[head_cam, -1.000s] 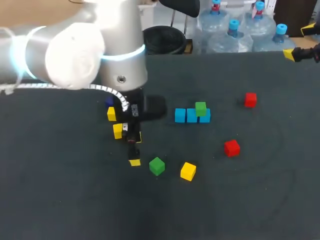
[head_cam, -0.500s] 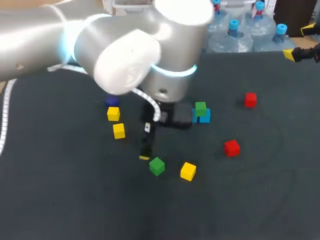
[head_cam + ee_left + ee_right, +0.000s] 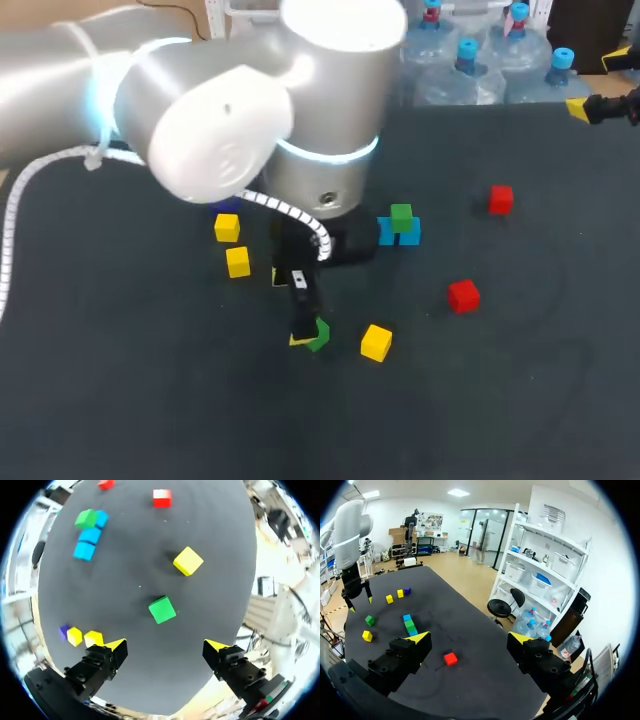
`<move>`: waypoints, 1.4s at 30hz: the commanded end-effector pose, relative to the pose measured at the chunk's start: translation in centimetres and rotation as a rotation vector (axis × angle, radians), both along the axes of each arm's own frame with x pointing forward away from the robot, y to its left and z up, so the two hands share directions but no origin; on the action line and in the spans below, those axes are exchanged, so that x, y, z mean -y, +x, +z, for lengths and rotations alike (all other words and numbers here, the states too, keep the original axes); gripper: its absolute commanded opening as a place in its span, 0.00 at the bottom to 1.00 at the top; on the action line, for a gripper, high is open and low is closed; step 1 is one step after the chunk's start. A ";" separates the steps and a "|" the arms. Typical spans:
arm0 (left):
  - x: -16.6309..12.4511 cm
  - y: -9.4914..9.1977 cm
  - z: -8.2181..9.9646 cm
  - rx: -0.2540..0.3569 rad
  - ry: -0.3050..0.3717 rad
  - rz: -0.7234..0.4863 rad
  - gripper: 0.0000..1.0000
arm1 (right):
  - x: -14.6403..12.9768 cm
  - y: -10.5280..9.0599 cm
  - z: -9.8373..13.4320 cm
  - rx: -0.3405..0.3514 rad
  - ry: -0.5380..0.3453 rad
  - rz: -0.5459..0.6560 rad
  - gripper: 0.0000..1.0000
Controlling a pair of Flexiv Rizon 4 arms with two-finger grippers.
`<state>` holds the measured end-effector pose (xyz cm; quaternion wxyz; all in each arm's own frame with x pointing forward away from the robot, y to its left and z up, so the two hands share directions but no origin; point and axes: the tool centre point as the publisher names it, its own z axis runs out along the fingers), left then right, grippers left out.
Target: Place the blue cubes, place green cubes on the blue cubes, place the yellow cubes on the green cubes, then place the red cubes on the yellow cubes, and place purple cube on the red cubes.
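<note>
left gripper (image 3: 166, 645), wide and empty, hovers over the loose green cube (image 3: 162, 609); next it likely lowers and closes.

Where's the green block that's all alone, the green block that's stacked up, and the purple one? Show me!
loose green block (image 3: 162, 609): left wrist view, middle of its top face.
stacked green block (image 3: 401, 214): head view, its top face.
purple block (image 3: 63, 631): left wrist view, its visible face.
</note>
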<state>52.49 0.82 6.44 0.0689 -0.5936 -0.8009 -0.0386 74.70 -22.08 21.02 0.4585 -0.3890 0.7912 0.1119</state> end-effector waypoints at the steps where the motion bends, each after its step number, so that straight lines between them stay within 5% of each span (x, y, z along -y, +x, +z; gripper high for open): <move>1: -0.2 0.0 -0.6 0.035 -0.134 0.097 1.00 | 0.0 0.0 0.0 0.000 0.000 0.000 1.00; 9: 1.8 1.0 -1.6 0.077 -0.270 0.223 1.00 | 0.0 0.0 0.0 0.000 0.000 0.000 1.00; 20: 1.8 1.9 -3.2 0.074 -0.230 0.160 1.00 | 0.0 0.0 0.0 0.000 0.000 0.000 1.00; 42: 3.7 1.7 -5.7 -0.040 -0.285 0.226 1.00 | 0.0 0.0 0.0 0.000 0.000 0.000 1.00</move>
